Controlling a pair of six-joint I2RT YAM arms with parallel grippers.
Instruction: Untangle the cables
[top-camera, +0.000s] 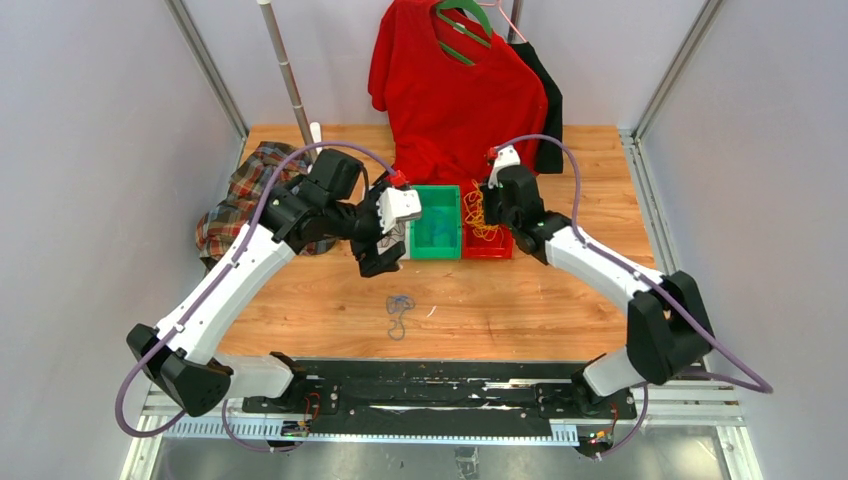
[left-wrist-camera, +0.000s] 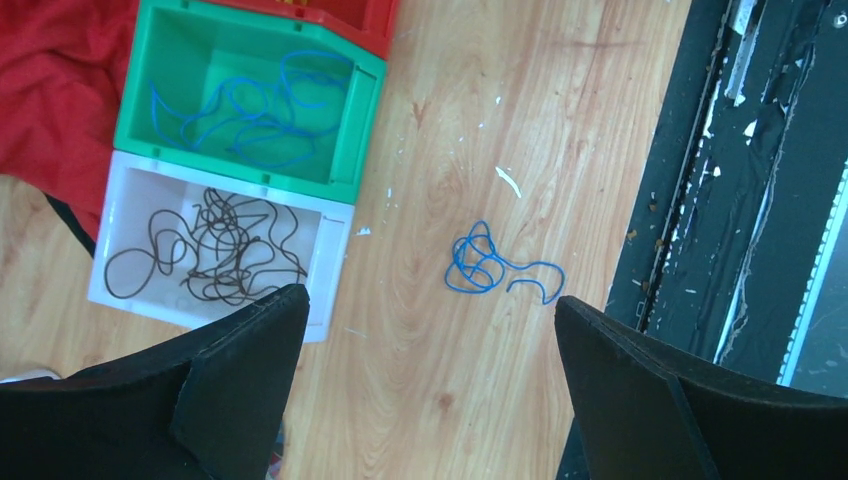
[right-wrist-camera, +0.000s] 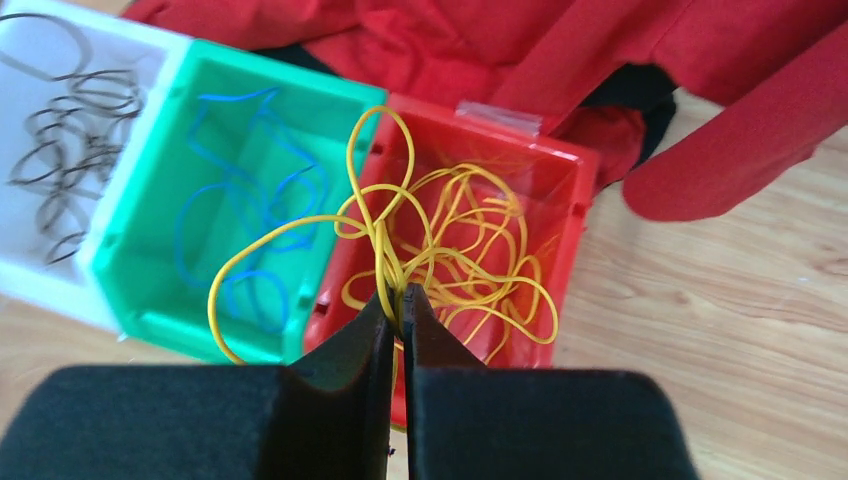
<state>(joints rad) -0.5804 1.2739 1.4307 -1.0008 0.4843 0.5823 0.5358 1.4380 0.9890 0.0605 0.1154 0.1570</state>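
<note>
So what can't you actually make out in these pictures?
Top view: the left gripper covers most of the white bin.
Top view: the loose blue cable is too small to trace its loops.
Left wrist view: the red bin is cut off by the top edge.
Right wrist view: the right gripper, shut on the yellow cable, hides its lower end; whether it is knotted with others is unclear.

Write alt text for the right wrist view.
The right gripper is shut on a yellow cable, holding its loops over the red bin. To the left sit a green bin with blue cables and a white bin with black cables; a red shirt lies behind.
</note>
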